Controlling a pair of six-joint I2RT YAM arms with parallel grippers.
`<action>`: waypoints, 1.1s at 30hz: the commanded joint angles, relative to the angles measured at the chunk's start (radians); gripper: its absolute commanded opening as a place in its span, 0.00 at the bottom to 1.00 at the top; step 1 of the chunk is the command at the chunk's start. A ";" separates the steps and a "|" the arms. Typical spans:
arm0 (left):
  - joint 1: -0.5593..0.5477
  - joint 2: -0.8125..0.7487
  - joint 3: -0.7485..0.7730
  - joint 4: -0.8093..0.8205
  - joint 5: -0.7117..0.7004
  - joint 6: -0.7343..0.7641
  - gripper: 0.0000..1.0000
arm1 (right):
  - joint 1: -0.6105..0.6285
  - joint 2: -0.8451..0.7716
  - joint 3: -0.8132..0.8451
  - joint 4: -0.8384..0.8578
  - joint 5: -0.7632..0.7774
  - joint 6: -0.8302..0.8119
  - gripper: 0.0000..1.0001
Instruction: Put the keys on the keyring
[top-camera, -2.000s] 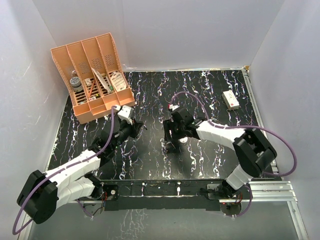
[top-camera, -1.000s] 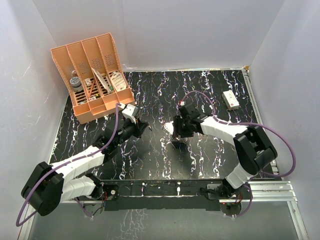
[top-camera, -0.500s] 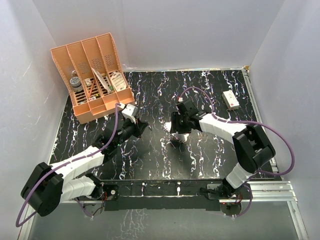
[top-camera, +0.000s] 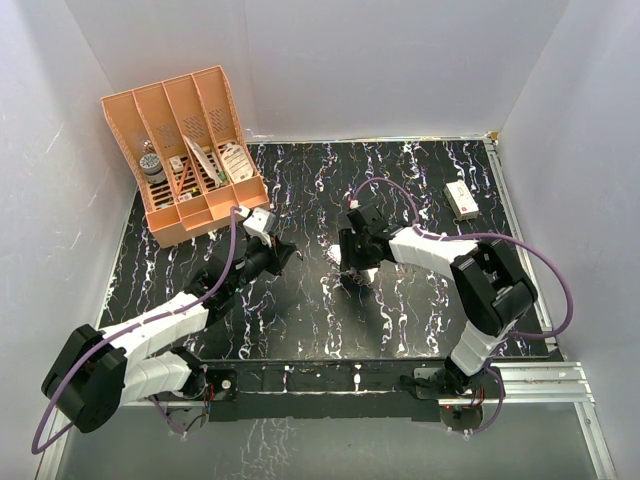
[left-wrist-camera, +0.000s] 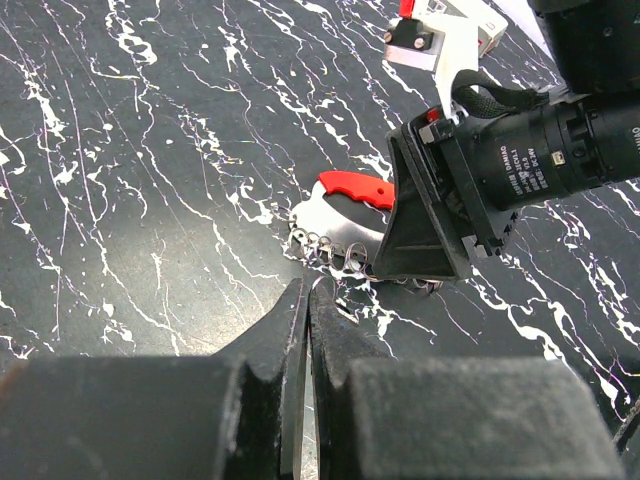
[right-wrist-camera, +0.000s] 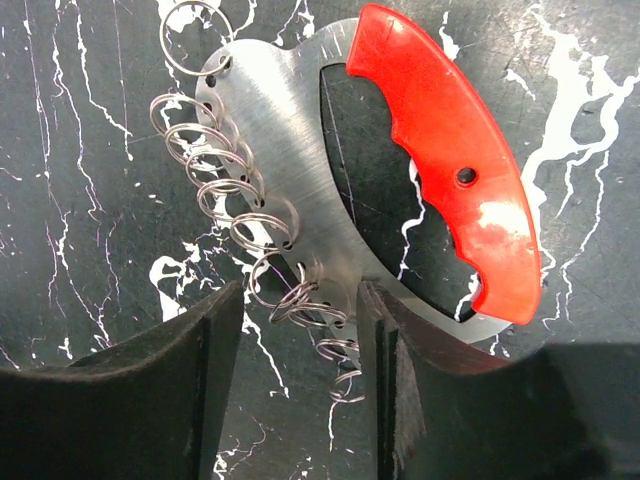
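Note:
The keyring (right-wrist-camera: 290, 160) lies flat on the black marbled table: a steel oval loop with a red grip (right-wrist-camera: 450, 170) along one side and several small wire rings (right-wrist-camera: 235, 195) along the other. My right gripper (right-wrist-camera: 300, 300) hangs open just above it, its jaws either side of the ring-bearing edge. From above, that gripper (top-camera: 352, 262) covers most of the keyring (top-camera: 360, 279). My left gripper (left-wrist-camera: 307, 295) is shut and points at the keyring (left-wrist-camera: 345, 215) from a short way off. I cannot tell whether anything thin is pinched in it. The keys are out of view.
An orange divided organizer (top-camera: 185, 150) with small items stands at the back left. A small white box with a red mark (top-camera: 461, 199) lies at the back right. White walls enclose the table on three sides.
My right gripper has shifted a little right and forward over the keyring and has turned slightly. The left arm reached slightly forward two seconds ago and has held still since.

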 joint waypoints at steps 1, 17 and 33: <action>-0.003 -0.029 0.018 0.025 -0.005 0.005 0.00 | 0.011 0.015 0.032 0.044 0.024 -0.014 0.45; -0.003 -0.033 0.014 0.030 -0.003 0.002 0.00 | 0.013 -0.072 0.004 -0.007 0.087 -0.001 0.00; -0.003 -0.043 0.076 0.030 0.046 -0.013 0.00 | 0.013 -0.377 -0.128 0.279 0.055 -0.171 0.00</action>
